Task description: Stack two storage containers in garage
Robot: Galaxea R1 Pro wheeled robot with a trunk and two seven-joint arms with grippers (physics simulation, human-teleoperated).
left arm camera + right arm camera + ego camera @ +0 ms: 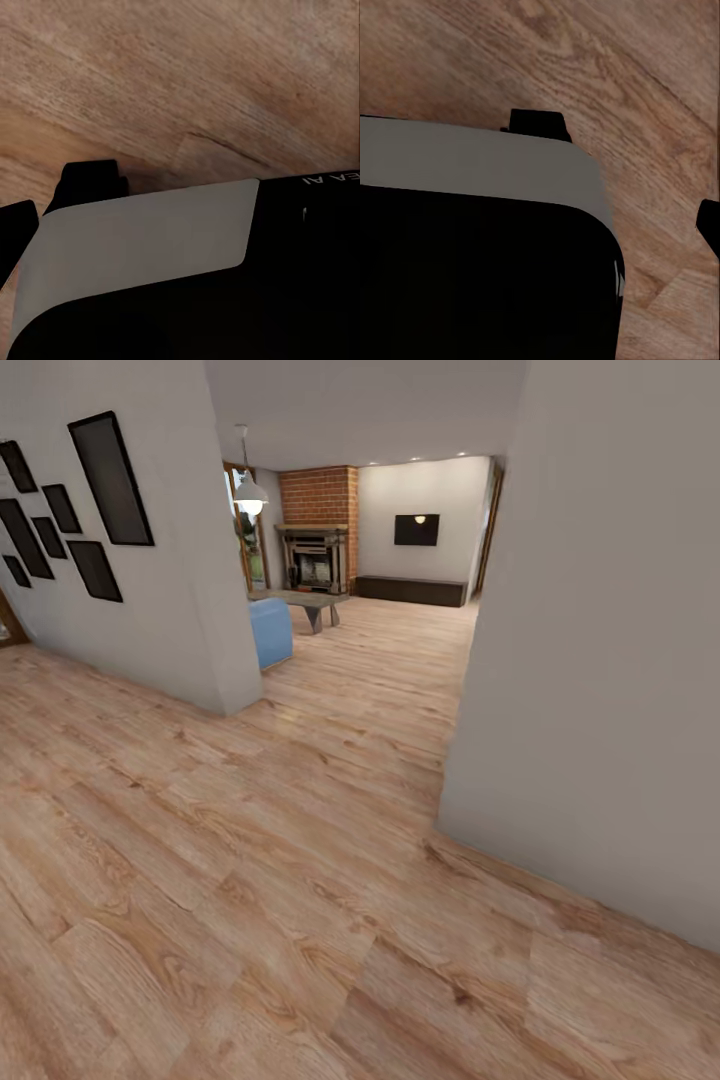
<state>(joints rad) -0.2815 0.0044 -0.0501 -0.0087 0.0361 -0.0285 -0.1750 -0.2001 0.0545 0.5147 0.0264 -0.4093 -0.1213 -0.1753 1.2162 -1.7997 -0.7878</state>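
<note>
I stand on light wood-plank flooring (250,880) in a passage, facing the living room ahead. At its far end are the red-brick fireplace (318,510), the black wall TV (416,530) and the long low dark-brown cabinet (411,591). The two orange-red storage containers are out of view. In the left wrist view a grey and black part of my own body (142,240) lies over wood planks. The right wrist view has a similar grey and black panel (472,165) above the same flooring.
A white wall corner (235,690) juts in at the left and carries black picture frames (110,480). A white wall (600,660) closes the right side. Between them the opening leads past a blue seat (270,630) and a low table (305,602). A pendant lamp (249,495) hangs there.
</note>
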